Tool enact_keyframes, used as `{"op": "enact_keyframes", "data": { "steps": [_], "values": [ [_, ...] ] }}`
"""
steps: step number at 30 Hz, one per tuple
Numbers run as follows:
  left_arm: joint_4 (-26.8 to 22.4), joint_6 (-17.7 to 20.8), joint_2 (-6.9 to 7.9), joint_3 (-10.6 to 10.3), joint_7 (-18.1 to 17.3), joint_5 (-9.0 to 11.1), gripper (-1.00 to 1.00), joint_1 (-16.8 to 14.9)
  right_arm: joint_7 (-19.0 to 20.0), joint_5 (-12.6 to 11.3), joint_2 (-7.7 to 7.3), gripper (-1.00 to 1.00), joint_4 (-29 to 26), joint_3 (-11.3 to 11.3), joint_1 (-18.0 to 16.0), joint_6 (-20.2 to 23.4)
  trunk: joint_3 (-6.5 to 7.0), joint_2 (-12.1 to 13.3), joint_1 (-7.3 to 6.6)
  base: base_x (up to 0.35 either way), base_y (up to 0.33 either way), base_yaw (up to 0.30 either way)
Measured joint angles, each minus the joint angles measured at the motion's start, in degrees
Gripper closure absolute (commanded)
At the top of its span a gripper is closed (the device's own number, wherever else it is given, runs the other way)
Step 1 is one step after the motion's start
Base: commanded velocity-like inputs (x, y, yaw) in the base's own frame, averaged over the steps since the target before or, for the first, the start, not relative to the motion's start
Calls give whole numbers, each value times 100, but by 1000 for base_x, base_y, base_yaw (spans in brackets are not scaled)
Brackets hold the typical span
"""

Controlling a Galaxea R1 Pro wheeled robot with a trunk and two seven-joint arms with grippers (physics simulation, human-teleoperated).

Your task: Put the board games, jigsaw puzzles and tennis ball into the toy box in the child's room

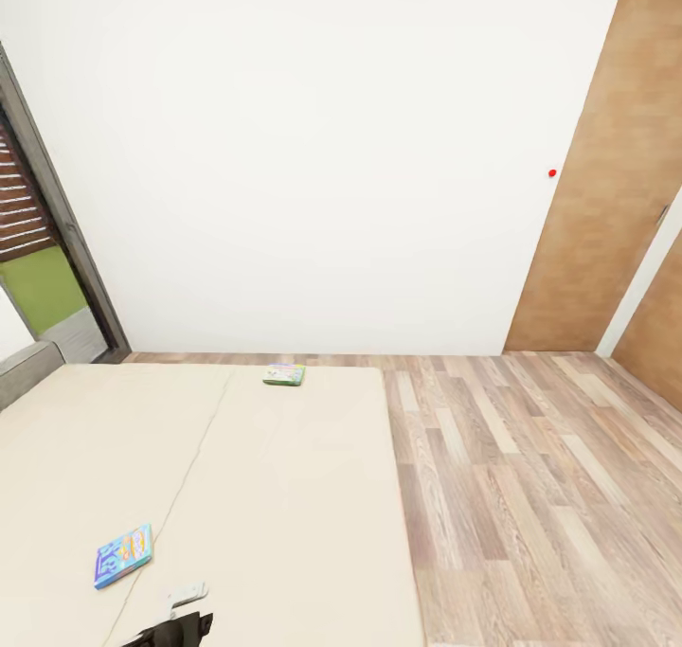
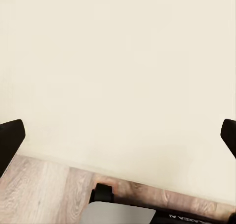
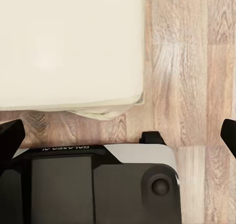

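Two thin printed board-game boxes lying flat on the low beige-mattressed bed [image 1: 284, 495]: blue one [image 1: 123, 554] near, green-edged one [image 1: 284, 374] at the far edge. Left fingers [image 2: 14, 138] and right fingers [image 3: 12, 135] spread wide, holding nothing, seemingly readied for pickup.

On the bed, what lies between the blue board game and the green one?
Nothing: in the head view, only bare beige mattress separates the blue board game from the green board game.

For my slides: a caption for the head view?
Two board games, blue and green-edged, lie apart on the beige bed.
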Motion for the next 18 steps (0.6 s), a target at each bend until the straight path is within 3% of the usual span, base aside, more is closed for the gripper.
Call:
{"op": "enact_keyframes", "data": {
  "steps": [18],
  "values": [
    [0,0,2,2,0,0,-100,0,0,0,-2,-100,0,0,-1,1,0,0,0,0,276,0]
  ]
}}
